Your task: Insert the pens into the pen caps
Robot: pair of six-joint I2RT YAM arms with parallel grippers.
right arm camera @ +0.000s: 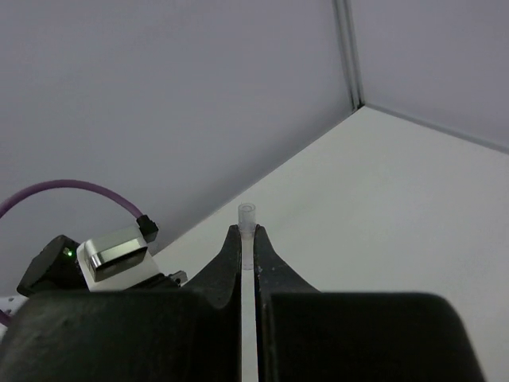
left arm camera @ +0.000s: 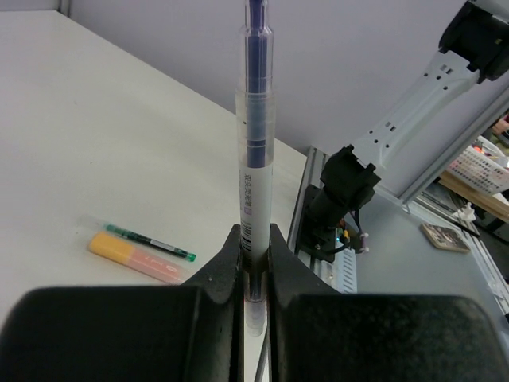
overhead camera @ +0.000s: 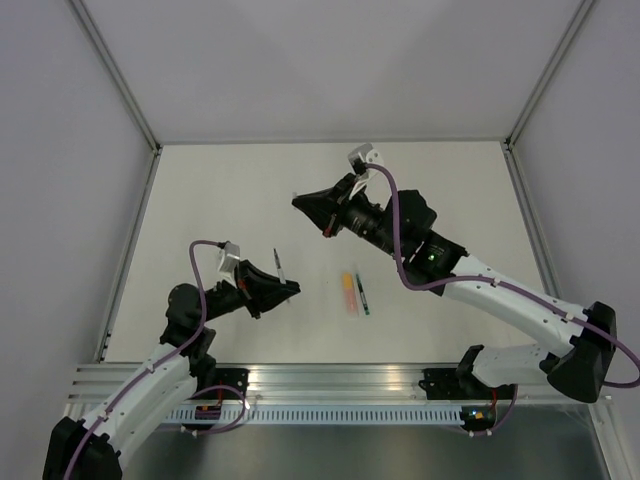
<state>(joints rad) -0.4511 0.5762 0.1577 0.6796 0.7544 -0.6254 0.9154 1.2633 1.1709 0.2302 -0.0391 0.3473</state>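
A clear pen [left arm camera: 254, 151] with a dark blue core stands up out of my left gripper [left arm camera: 254, 239], which is shut on its lower barrel. From above, this pen [overhead camera: 279, 265] points away from the left gripper [overhead camera: 287, 289]. My right gripper [right arm camera: 247, 235] is shut on a tiny clear pen cap [right arm camera: 247, 215], whose open end pokes past the fingertips. It hangs above the table's middle [overhead camera: 297, 200], well apart from the left gripper. A pale orange pen [overhead camera: 349, 293] and a dark pen with green ends [overhead camera: 361, 292] lie side by side on the table, untouched.
The white table [overhead camera: 220, 200] is walled in on three sides, with metal posts at the far corners. An aluminium rail [overhead camera: 330, 382] runs along the near edge, carrying both arm bases. The right arm's base [left arm camera: 342, 191] shows in the left wrist view.
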